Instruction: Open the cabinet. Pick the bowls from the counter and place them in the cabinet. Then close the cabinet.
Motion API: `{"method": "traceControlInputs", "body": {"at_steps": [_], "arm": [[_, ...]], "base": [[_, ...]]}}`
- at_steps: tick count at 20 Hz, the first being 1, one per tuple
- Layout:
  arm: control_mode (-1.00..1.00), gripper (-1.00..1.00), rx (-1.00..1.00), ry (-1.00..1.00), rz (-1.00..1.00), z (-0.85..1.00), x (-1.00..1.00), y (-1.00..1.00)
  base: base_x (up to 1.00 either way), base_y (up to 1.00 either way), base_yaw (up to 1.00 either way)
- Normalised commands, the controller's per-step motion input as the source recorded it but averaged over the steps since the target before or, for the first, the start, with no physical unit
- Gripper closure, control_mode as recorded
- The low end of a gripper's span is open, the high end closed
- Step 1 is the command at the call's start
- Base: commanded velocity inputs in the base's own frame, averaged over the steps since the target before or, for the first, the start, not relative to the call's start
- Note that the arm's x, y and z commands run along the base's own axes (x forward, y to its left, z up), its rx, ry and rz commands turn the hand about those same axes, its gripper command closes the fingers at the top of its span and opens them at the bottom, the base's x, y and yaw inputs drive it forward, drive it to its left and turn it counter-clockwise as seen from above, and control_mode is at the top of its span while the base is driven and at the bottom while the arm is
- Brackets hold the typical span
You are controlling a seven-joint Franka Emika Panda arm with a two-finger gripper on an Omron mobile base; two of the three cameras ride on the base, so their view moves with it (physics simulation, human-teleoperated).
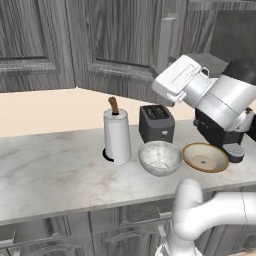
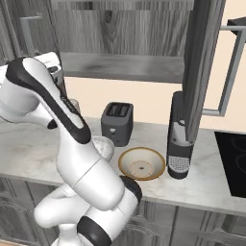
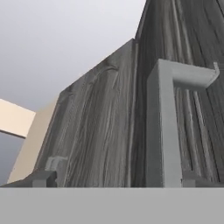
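Observation:
The cabinet's right door (image 2: 199,62) stands swung open, baring the grey shelf (image 2: 125,67). Its left door (image 1: 125,35) is partly open, with a long grey bar handle (image 3: 164,127). My gripper (image 3: 118,181) is open just in front of that handle, which stands between the fingertips, nearer the right one. My white hand (image 1: 176,80) hangs below and right of the handle (image 1: 167,42). On the counter (image 1: 60,175) sit the speckled grey-white bowl (image 1: 160,157) and, to its right, the tan bowl (image 1: 205,156). My arm half hides the speckled bowl (image 2: 103,146) in the right base view; the tan bowl (image 2: 142,163) shows fully.
A paper towel roll (image 1: 116,135) stands left of the speckled bowl. A dark toaster (image 1: 156,122) sits behind the bowls, and a coffee machine (image 2: 180,139) stands right of the tan bowl, under the open door. A black cooktop (image 2: 230,163) lies at the far right.

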Motion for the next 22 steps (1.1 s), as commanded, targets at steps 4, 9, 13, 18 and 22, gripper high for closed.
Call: {"method": "traceControlInputs", "body": {"at_steps": [4,9,13,18,22], "arm": [[-1.0,-1.0,0.02,-0.03,-0.5,0.26,-0.94,-0.78],[-1.0,-1.0,0.0,-0.06,-0.51,0.41,-0.87,-0.79],[-1.0,-1.0,0.05,-0.05,-0.35,0.64,-0.88,-0.99],[-1.0,-1.0,0.01,0.05,-0.13,0.47,0.08,-0.66],[-1.0,-1.0,0.05,0.13,0.0,0.32,0.16,-0.6]], "base": [[0.0,0.0,0.0],[0.0,0.0,0.0],[0.0,0.0,0.0],[0.0,0.0,0.0],[0.0,0.0,0.0]]}}
